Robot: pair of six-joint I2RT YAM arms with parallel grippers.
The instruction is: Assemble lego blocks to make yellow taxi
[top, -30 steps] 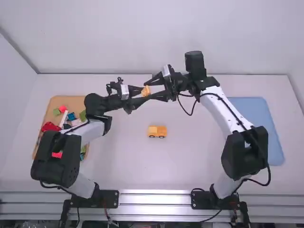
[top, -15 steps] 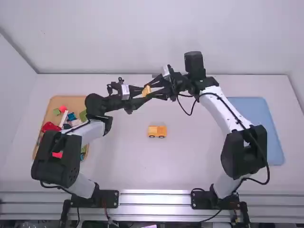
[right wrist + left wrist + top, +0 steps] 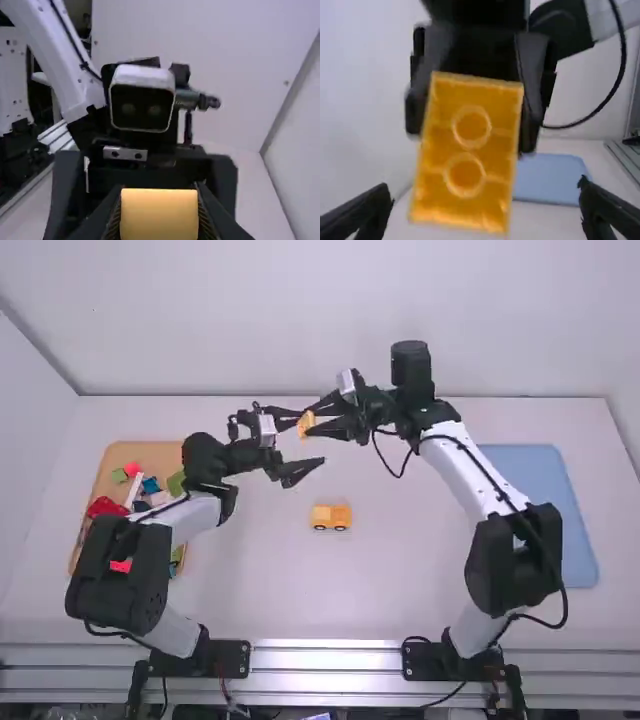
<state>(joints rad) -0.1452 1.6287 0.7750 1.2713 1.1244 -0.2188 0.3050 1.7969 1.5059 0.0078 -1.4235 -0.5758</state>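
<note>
Table (image 3: 380,585): white, near edge running along a metal rail; patches of it under both arms hidden. R arm (image 3: 460,465) reaches up & in from its base; its wrist is partly cut off at top of L wrist view. L arm (image 3: 115,580) is bent low on its side, covers part of the wooden tray. Blue tray (image 3: 548,505) is at far R side of table, L edge partly behind R arm.

Wooden tray (image 3: 150,452) on L side holds mixed-colour pcs, several overlapping or under the arm, so count & shapes unclear.

L gripper (image 3: 309,439): released, fingers wide apart, facing R gripper; in its wrist view the fingers are cut off at bottom corners & blurry. R gripper (image 3: 313,421): clamped on the yel. block, tips close in either side of it; in its wrist view the pads are mostly hidden behind the block.

Yel. vehicle body (image 3: 331,517) sits upright on table, below both grippers in high view, well apart from them; two dk. wheels visible on near side, far side hidden. Red pc. (image 3: 104,507) in wooden tray, partly covered.

Yel. block (image 3: 306,424) is up off the table, betw. R gripper's fingertips, in front of L gripper's spread fingers; can't tell if it touches one. L wrist view: two round rings on its face, blurred. R wrist view: bottom cut off. Green cube (image 3: 120,476) near wooden tray's rim, tiny.
</note>
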